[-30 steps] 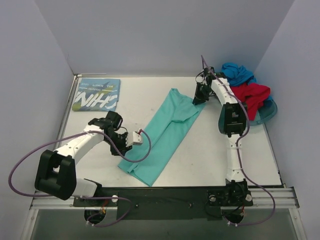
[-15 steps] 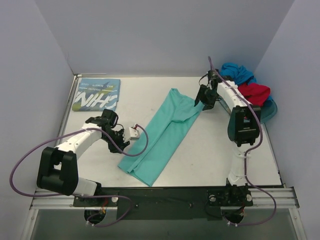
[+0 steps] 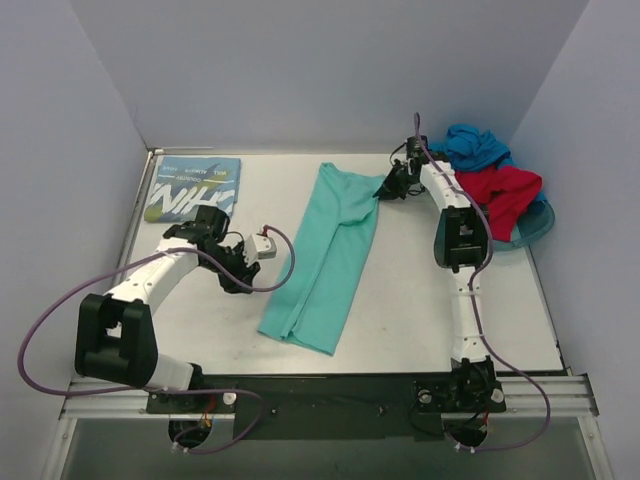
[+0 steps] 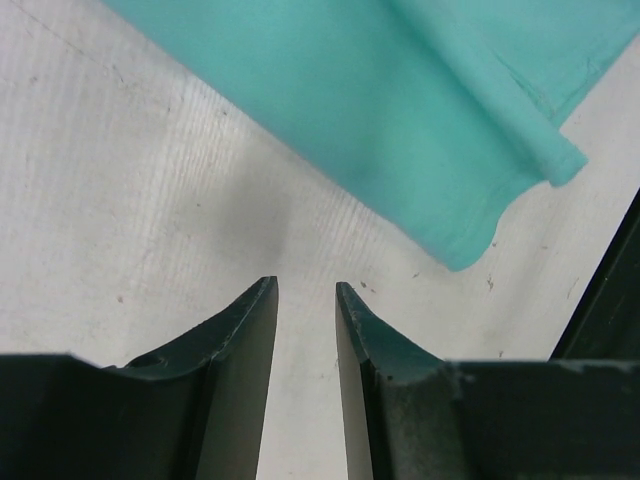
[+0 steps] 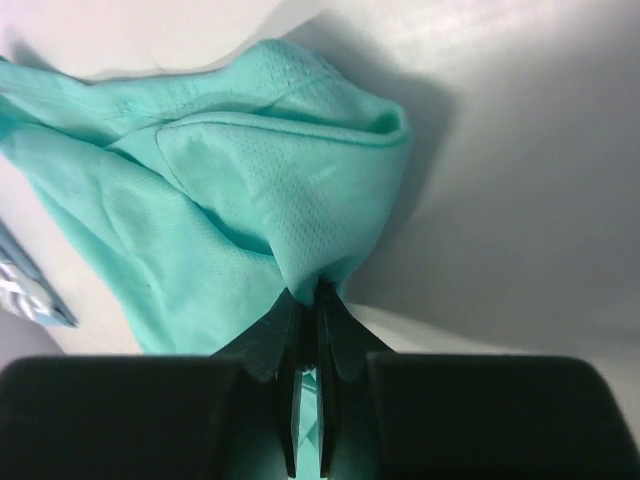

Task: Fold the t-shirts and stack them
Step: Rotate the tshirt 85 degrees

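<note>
Pale walls close in a white surface, and from my seat the job looks under halfway done. One shirt is finished: the lettered shirt lies folded flat in the far left corner, alone, with nothing stacked on it yet.

The mint shirt is the one in work. It lies mid-surface as a long narrow strip running from the far side toward the arms' bases, so I judge the lengthwise folds are in and the crosswise folds are still to come. The right hand is clamped on a bunch of the cloth at the strip's far end — its wrist view shows mint fabric pinched between closed fingers, with the collar area bulging above them. The left hand holds nothing; its fingers stand a narrow gap apart over bare surface, just short of the strip's left edge near the hem corner.

Left to do, as I read it: finish the mint shirt and set it on the lettered one. Then come the red shirt and the blue shirt, both lying crumpled together at the far right, partly on the tray — neither is folded.
</note>
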Controlling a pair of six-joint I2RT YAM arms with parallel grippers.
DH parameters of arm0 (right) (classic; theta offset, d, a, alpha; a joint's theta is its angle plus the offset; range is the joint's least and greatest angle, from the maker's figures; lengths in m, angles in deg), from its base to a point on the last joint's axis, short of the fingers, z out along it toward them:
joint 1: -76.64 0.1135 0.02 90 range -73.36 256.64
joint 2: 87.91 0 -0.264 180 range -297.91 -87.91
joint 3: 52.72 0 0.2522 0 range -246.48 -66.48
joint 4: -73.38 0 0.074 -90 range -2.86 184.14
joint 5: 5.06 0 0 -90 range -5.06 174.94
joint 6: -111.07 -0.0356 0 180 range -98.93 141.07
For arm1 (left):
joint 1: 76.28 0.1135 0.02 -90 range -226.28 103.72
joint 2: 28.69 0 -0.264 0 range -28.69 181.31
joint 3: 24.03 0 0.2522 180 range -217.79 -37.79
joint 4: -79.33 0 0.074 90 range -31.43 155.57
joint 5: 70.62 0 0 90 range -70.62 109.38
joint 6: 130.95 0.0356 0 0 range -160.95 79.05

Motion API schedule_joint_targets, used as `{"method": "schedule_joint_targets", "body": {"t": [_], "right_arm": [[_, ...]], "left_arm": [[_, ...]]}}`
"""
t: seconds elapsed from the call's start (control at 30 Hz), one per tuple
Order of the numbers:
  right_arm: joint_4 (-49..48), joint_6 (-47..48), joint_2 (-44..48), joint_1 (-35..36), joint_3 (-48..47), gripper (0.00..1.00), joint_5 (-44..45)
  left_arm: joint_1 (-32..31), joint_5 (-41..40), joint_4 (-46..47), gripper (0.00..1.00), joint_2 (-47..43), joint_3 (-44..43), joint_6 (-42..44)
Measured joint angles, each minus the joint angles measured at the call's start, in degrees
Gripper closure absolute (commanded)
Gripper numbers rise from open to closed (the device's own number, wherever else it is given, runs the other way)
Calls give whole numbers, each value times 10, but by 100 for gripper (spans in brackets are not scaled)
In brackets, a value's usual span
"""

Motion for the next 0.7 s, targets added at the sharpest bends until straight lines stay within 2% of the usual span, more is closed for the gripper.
{"method": "schedule_joint_targets", "body": {"t": [0.03,0.17,0.2,0.27,0.4,0.47,0.5,0.53,0.57,0.7], "right_arm": [[-21,-12,-16,-2,-22,100,-8],[-123,-65,-57,-10,-58,76,-33],[-141,-75,-60,-10,-58,66,-38],[-167,-83,-61,-13,-58,59,-45],[-201,-69,-35,-11,-15,50,-50],[-201,-56,-6,-8,28,50,-50],[-198,-48,11,-5,47,49,-49],[-192,-40,29,-3,65,49,-46],[-186,-31,50,0,83,49,-41],[-167,0,160,11,162,48,-16]], "left_arm": [[-4,2,4,60,2,-5,-2],[-57,-12,20,60,18,-8,7],[-73,-15,22,60,23,-8,10],[-97,-13,24,60,28,-8,14],[-111,-11,26,59,29,-8,29],[-121,-11,28,61,29,-7,39],[-130,-11,29,64,29,-7,44],[-137,-11,29,73,29,-6,48],[-148,-11,30,77,29,-6,50],[-193,-11,59,88,29,-4,41]]}}
